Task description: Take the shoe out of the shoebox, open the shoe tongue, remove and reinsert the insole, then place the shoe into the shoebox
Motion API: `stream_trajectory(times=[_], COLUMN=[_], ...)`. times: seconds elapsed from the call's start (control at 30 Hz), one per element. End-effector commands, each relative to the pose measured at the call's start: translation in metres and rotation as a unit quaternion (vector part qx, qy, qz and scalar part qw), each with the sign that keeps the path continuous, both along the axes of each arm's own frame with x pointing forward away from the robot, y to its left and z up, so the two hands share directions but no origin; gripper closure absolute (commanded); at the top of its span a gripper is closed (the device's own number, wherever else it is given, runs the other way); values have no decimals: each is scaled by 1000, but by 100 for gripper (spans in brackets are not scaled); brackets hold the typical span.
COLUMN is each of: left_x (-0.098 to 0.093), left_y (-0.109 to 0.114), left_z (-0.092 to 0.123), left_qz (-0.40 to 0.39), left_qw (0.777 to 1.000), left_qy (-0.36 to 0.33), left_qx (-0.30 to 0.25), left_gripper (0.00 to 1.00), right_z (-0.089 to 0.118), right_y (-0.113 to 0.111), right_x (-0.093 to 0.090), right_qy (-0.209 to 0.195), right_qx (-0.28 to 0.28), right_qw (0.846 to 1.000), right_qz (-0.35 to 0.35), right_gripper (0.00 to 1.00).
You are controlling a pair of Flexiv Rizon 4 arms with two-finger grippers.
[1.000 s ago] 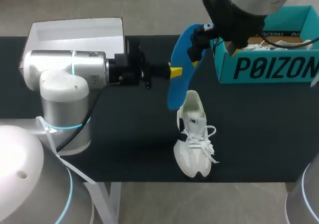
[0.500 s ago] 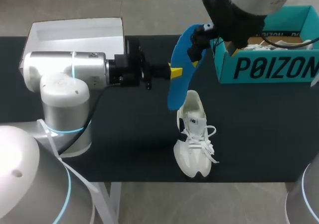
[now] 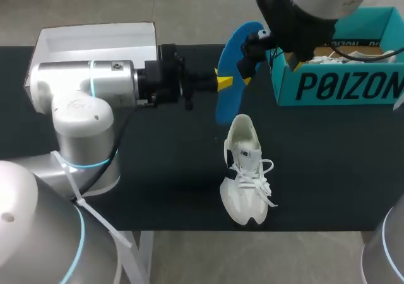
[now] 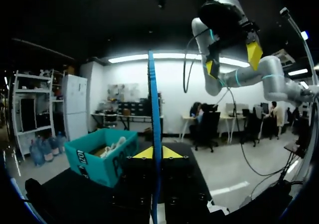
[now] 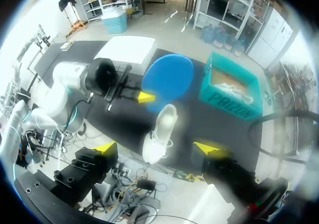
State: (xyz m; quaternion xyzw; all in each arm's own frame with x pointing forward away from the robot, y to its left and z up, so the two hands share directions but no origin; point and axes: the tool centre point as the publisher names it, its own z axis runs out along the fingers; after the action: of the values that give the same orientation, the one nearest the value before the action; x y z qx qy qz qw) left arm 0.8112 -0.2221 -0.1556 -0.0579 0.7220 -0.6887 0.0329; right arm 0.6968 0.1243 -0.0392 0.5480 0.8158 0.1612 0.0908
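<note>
The black table (image 3: 158, 170) carries everything. My left arm (image 3: 88, 88) comes in from the left side and lies level across it, while my right arm (image 3: 315, 6) comes in from the far right corner and hangs high over the table.

The teal shoebox (image 3: 341, 85) stands open at the far right of the table, with something white lying inside it. A white lid (image 3: 95, 38) sits at the far left edge, behind the left arm.

The white shoe (image 3: 245, 170) lies on the table near the front, well apart from the shoebox, laces up and heel opening toward the far side.

The blue insole (image 3: 227, 107) is out of the shoe – held in the air on edge, with its lower end near the shoe's heel; whether they touch cannot be told.

The left gripper (image 3: 222, 82) pinches the insole between its 2 yellow tips, seen edge-on in the left wrist view. The right gripper (image 4: 232, 60) has its 2 fingers spread wide with nothing between them – it looks down at a slant on the shoe and insole from above.
</note>
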Motion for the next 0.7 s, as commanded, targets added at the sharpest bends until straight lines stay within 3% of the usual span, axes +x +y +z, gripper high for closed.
stream_trajectory(times=[0.03, 0.33, 0.7], left_x=[-5, -8, -6], left_y=[5, 10, 13], left_z=[-6, -9, -10], left_qz=[-24, -85, -78], left_qw=[975, 943, 947], left_qy=[-214, -318, -310], left_qx=[-59, -48, -34], left_gripper=[100, 100, 100], right_z=[0, 0, 0], right_y=[1, 1, 1], right_x=[1, 1, 1], right_qy=[2, 2, 2], right_qx=[0, 0, 0], right_qw=[1000, 1000, 1000], right_qz=[0, 0, 0], right_gripper=[0, 0, 0])
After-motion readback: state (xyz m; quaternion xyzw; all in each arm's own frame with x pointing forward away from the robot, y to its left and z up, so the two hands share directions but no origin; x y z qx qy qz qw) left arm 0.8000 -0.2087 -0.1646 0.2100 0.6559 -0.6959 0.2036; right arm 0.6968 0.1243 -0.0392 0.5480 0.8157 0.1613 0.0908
